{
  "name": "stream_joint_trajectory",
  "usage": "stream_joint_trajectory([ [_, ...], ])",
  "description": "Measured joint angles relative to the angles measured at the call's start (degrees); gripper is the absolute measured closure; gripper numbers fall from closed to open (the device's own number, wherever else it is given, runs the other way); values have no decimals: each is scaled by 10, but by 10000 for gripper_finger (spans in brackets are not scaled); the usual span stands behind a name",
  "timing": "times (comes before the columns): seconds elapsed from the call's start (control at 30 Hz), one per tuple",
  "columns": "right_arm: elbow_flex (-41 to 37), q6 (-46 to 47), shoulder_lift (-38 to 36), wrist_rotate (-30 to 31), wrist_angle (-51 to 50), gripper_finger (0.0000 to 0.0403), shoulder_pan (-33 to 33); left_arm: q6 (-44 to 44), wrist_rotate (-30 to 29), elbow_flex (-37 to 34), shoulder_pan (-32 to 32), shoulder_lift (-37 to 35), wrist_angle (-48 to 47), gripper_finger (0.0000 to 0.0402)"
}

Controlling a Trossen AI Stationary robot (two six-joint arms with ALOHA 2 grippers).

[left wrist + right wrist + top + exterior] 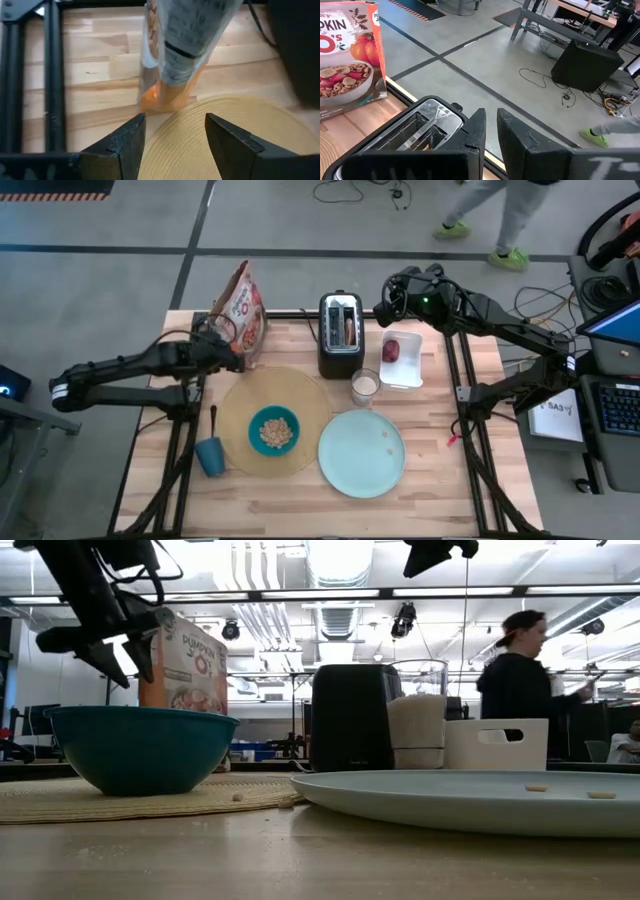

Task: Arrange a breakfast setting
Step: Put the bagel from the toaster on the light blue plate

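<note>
A teal bowl (273, 430) holding cereal sits on the round tan placemat (300, 385). The pale-blue plate (361, 452) lies to its right. A dark blue cup (210, 455) and a black spoon (213, 418) are at the placemat's left. The dark red fruit (391, 350) lies in a white container (410, 370). Something brownish (349, 330) shows in a slot of the black toaster (340, 355). My left gripper (175, 135) is open and empty just in front of the cereal box (242, 310), above the placemat's far left edge (225, 120). My right gripper (491, 130) hangs shut and empty above the toaster's far right (420, 125).
A glass of milk (365, 387) stands between the toaster and the plate. Small crumbs lie on the plate (538, 787). A person walks on the floor beyond the table's far edge (500, 220). Bare wood lies along the table's near edge (300, 500).
</note>
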Motion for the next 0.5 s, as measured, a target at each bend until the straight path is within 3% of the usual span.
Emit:
stream_joint_trajectory([
  [0.5,0,-1,0,0,0,364,0,0,49,64,0,-2,-103,214],
])
